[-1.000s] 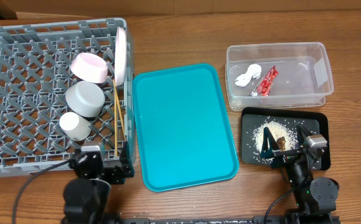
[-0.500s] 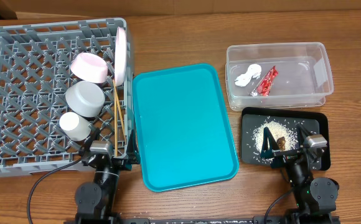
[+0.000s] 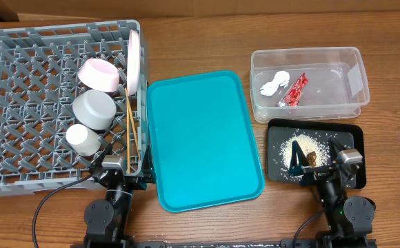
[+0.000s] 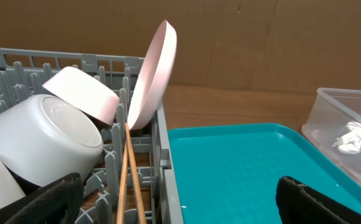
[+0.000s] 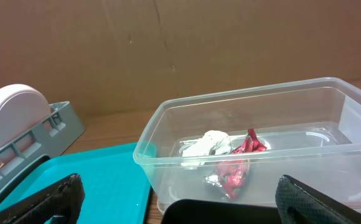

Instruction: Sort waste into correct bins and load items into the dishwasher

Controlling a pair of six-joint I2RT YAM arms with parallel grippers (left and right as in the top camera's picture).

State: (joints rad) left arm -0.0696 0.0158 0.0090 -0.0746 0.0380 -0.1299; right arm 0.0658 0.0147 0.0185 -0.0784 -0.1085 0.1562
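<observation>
The grey rack (image 3: 27,69) holds the white plate (image 3: 134,58) on edge, the pink bowl (image 3: 100,74), grey cup (image 3: 94,110), white cup (image 3: 83,138) and two chopsticks (image 3: 131,134). The clear tub (image 3: 355,76) holds the napkin (image 3: 274,83) and red wrapper (image 3: 295,90). The black tray (image 3: 276,127) holds rice (image 3: 286,150) and a brown lump (image 3: 312,157). My left gripper (image 3: 123,176) is open and empty at the rack's near right corner, its jaws either side of the chopsticks (image 4: 131,174). My right gripper (image 3: 315,165) is open and empty over the black tray's near edge.
The large teal tray (image 3: 200,138) lies bare between the rack and the bins. The clear tub stands just behind the black tray (image 5: 230,211). Brown cardboard walls rise behind the table.
My left arm has shifted a little right and forward to the rack's near right corner. The right arm has not moved.
</observation>
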